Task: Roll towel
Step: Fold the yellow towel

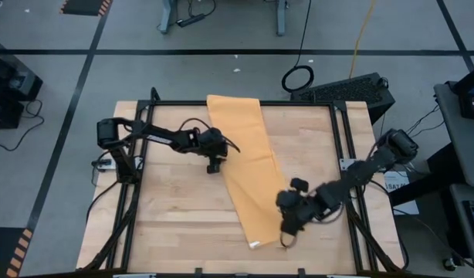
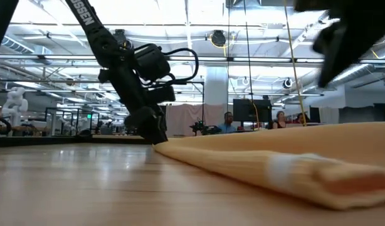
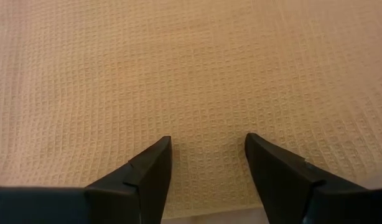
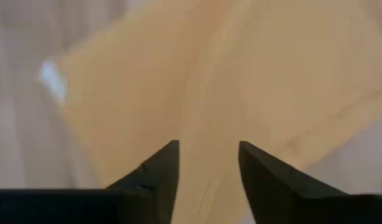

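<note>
A pale wooden counter (image 1: pixel 175 224) carries the mustard towel (image 1: pixel 248 177), folded into a long strip running from the near edge to the far edge; its white tag (image 1: pixel 255 245) lies at the near end; my right tool (image 1: pixel 286 235) hangs above that near corner, fingers parted and empty; farther off, my left tool (image 1: pixel 214 164) stands at the strip's left edge, fingers apart over the cloth, gripping nothing.

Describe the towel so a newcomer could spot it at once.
On the wooden table, between the two dark arms, a long folded strip runs from the far edge toward the near edge. That is the towel: mustard-yellow, the only cloth there, with a small white tag at its near end.
</note>
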Controlling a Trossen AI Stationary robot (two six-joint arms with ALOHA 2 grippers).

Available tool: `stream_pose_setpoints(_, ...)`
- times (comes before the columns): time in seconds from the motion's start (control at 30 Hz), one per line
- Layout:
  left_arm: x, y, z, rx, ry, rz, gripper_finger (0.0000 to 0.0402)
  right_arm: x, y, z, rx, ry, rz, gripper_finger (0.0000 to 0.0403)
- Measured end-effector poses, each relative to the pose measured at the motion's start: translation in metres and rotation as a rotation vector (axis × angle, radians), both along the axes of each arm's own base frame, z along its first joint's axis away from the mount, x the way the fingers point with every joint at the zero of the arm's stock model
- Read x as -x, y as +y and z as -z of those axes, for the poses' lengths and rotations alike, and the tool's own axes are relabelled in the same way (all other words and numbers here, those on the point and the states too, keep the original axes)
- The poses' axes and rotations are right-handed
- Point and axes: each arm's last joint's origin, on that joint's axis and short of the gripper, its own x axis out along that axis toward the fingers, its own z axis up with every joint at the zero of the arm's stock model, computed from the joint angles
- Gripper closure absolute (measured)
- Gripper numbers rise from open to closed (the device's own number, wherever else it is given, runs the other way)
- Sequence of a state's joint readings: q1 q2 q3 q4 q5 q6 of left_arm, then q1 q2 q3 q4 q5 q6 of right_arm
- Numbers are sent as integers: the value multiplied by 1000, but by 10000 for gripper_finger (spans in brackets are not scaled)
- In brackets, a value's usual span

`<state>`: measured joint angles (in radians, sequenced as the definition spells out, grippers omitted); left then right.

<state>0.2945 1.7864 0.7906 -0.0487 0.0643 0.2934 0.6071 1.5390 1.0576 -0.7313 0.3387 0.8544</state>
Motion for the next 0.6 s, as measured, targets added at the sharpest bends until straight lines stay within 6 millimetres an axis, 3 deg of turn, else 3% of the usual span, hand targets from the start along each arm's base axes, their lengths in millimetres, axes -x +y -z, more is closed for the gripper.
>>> stream_pose_setpoints(0.17, 15, 1, -20, -21, 42, -4, 188, 30, 32, 9, -4, -32, -21, 218)
stream_pose_setpoints(0.3, 24, -3, -50, -21, -30, -51, 188, 45, 42, 15, 93, -192, 75, 221)
stream_pose_setpoints(0.37, 25, -6, -66, -4, -97, -90, 188, 48, 40, 20, 148, -285, 120, 229)
stream_pose_setpoints(0.47, 26, -16, -75, 68, -135, -166, 188, 40, 32, 24, 225, -386, 161, 244)
stream_pose_setpoints(0.6, 21, -39, -79, 156, -170, -203, 188, 19, 9, 26, 335, -314, 102, 274)
